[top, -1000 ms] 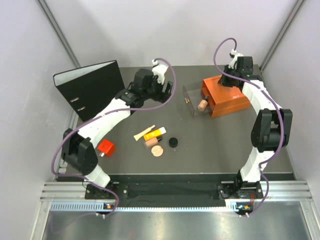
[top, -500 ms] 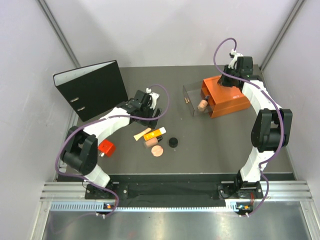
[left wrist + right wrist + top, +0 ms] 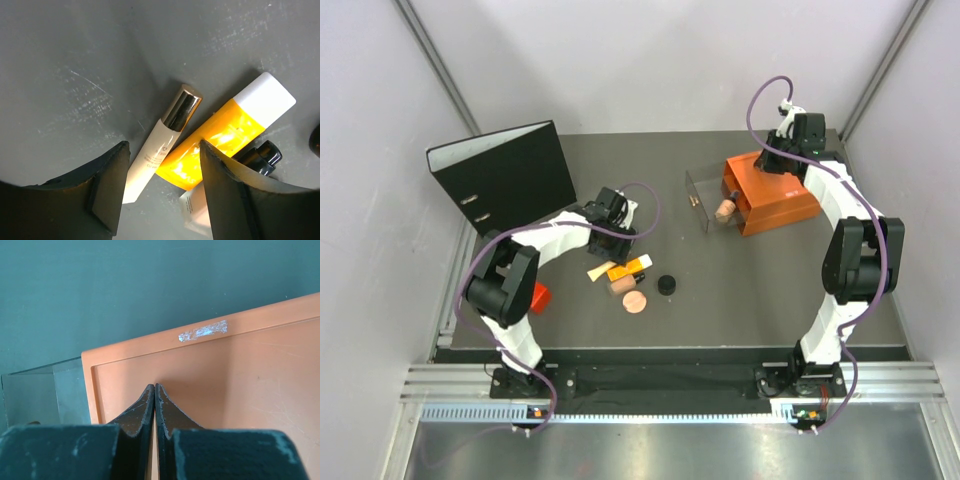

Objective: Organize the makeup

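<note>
The makeup lies in a cluster mid-table: a cream stick (image 3: 597, 271), an orange-yellow tube (image 3: 628, 268), a round pink-tan compact (image 3: 635, 302) and a black round jar (image 3: 666, 285). My left gripper (image 3: 616, 238) is open and low over the pile's far end. In the left wrist view the gripper (image 3: 162, 145) straddles the cream stick (image 3: 150, 159) and the near end of the tube (image 3: 220, 132); a small black-capped bottle (image 3: 263, 155) lies beside them. My right gripper (image 3: 772, 162) is shut and empty over the orange box (image 3: 225, 380).
The orange wooden box (image 3: 775, 200) stands at the back right with a clear drawer (image 3: 702, 198) pulled out, a small brown item (image 3: 724, 209) in it. A black binder (image 3: 505, 178) stands at the back left. A red object (image 3: 534, 297) lies by my left arm.
My left gripper has swung from the back of the table toward the near side and come down over the cream stick and tube. The right arm has not moved.
</note>
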Robot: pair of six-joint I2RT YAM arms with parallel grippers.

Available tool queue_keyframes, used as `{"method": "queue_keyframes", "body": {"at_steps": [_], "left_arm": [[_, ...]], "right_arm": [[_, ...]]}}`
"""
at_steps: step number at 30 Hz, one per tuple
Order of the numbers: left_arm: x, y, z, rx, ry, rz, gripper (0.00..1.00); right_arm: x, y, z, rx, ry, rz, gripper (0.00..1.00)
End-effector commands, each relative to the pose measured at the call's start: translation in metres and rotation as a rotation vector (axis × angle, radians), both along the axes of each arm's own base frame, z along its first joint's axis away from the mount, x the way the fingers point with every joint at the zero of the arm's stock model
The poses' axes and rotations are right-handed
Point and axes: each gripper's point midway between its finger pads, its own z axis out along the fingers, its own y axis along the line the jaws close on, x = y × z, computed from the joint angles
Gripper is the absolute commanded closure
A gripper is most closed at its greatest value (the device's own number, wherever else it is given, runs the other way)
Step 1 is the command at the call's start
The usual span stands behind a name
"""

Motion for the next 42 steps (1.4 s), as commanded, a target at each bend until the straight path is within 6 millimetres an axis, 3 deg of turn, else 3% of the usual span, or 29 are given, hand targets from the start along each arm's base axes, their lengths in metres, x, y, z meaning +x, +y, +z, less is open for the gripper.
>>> {"method": "queue_keyframes", "body": {"at_steps": [1,9,12,17,18,24,27,30,31,33,34,36,37,42], "left_arm": [[0.016,-0.011,0.005,-0.035,-0.036,-0.020,0.37],[0.035,-0.020,-0.011,-0.028,-0.030,-0.022,0.46],[0.039,-0.023,-0.018,-0.030,-0.016,-0.016,0.54],[0.048,-0.027,-0.017,-0.054,-0.020,-0.003,0.88],[0.048,-0.025,-0.017,-0.053,-0.016,-0.002,1.00],[0.056,-0.016,-0.005,-0.043,-0.046,0.022,1.00],[0.063,-0.015,0.013,-0.054,-0.083,0.024,1.00],[0.078,-0.021,0.046,-0.078,-0.155,0.029,1.00],[0.090,-0.026,0.067,-0.104,-0.205,0.032,1.00],[0.101,-0.033,0.089,-0.138,-0.255,0.033,1.00],[0.111,-0.040,0.112,-0.172,-0.304,0.033,1.00],[0.121,-0.049,0.135,-0.220,-0.344,0.037,1.00],[0.130,-0.055,0.158,-0.256,-0.386,0.039,1.00],[0.148,-0.088,0.219,-0.470,-0.470,0.048,1.00]], "right_arm": [[-0.037,-0.005,-0.067,-0.021,0.241,-0.002,1.00],[-0.040,-0.005,-0.066,-0.025,0.239,-0.004,1.00],[-0.041,-0.005,-0.066,-0.026,0.240,-0.003,1.00],[-0.044,-0.006,-0.070,-0.028,0.255,-0.002,1.00],[-0.045,-0.006,-0.070,-0.029,0.257,-0.003,1.00],[-0.046,-0.006,-0.073,-0.032,0.263,-0.002,1.00],[-0.045,-0.006,-0.072,-0.032,0.261,-0.004,1.00],[-0.043,-0.007,-0.072,-0.037,0.260,-0.005,1.00],[-0.043,-0.007,-0.071,-0.037,0.260,-0.003,1.00],[-0.042,-0.008,-0.072,-0.036,0.260,-0.003,1.00],[-0.042,-0.007,-0.073,-0.036,0.264,-0.002,1.00],[-0.041,-0.007,-0.073,-0.034,0.263,-0.002,1.00],[-0.041,-0.007,-0.073,-0.036,0.264,-0.002,1.00],[-0.040,-0.007,-0.073,-0.035,0.263,-0.003,1.00]]}}
